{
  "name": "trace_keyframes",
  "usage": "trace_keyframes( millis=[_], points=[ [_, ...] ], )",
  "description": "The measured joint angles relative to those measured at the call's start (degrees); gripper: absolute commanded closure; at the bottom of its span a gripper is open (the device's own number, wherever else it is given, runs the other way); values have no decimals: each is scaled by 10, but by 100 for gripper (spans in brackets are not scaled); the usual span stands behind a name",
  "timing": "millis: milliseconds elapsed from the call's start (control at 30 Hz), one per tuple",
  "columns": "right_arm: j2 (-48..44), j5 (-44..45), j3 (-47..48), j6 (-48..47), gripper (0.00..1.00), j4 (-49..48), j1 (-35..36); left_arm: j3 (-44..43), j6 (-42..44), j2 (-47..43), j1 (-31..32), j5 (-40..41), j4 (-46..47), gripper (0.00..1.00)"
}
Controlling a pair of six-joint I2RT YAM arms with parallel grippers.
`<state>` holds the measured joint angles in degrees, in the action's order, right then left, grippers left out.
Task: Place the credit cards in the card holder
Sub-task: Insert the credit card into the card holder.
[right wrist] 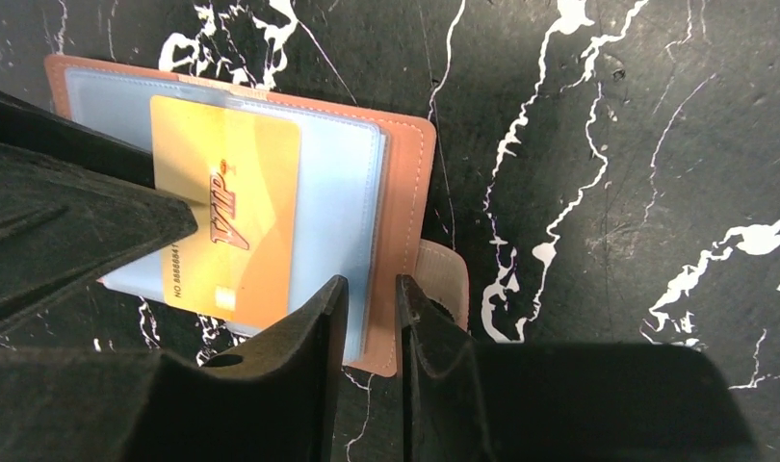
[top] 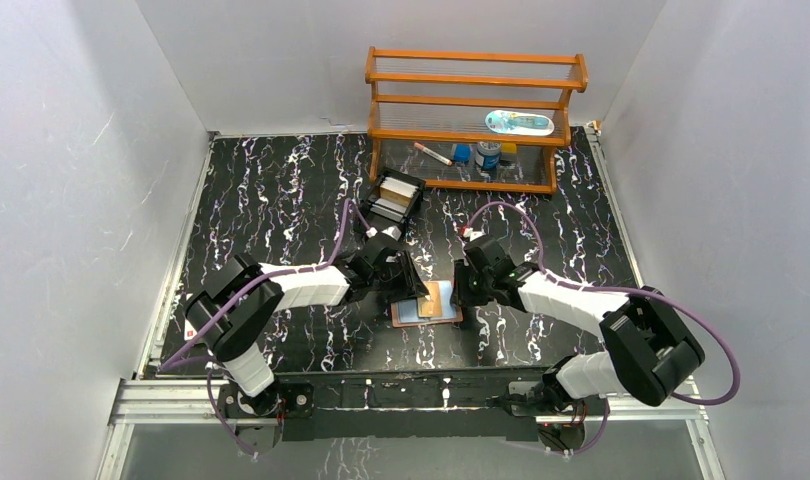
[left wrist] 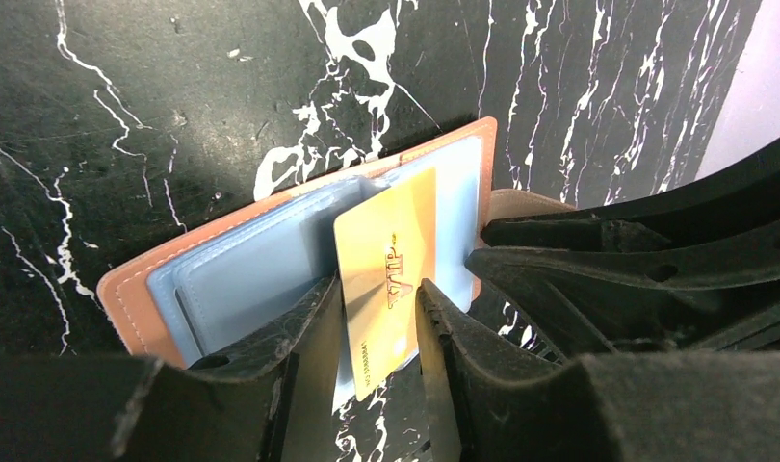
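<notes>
The tan card holder point(top: 421, 314) lies open on the black marble table, its pale blue pockets facing up point(left wrist: 242, 265). A yellow credit card point(left wrist: 386, 241) marked VIP sits partly in a pocket, and the rest of it lies over the holder. My left gripper point(left wrist: 378, 285) is open, one finger on each side of that card's free end. My right gripper point(right wrist: 372, 280) stands narrowly open over the holder's right edge point(right wrist: 405, 183), by the snap tab point(right wrist: 444, 274). The card point(right wrist: 227, 207) shows there too. In the top view both grippers point(top: 406, 275) point(top: 463, 287) flank the holder.
A black open tray point(top: 396, 197) with more cards stands behind the left gripper. A wooden rack point(top: 476, 115) with small items stands at the back of the table. White walls close in both sides.
</notes>
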<state>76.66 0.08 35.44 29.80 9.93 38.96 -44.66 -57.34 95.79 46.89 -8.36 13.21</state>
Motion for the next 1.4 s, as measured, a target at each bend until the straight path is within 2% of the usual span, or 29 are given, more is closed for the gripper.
trace_keyframes(
  millis=[500, 967, 1233, 1400],
  points=[
    [-24, -15, -63, 61, 70, -95, -9, -63, 6, 43, 42, 42, -45, 69],
    [-24, -24, -67, 99, 69, -101, -6, -67, -43, 46, 50, 45, -46, 66],
    [-32, -24, -67, 101, 59, -91, -6, -69, -44, 46, 56, 51, -53, 62],
    [-67, -14, -50, 78, 55, -37, -5, -92, -8, 25, 58, 69, -109, 56]
  ],
)
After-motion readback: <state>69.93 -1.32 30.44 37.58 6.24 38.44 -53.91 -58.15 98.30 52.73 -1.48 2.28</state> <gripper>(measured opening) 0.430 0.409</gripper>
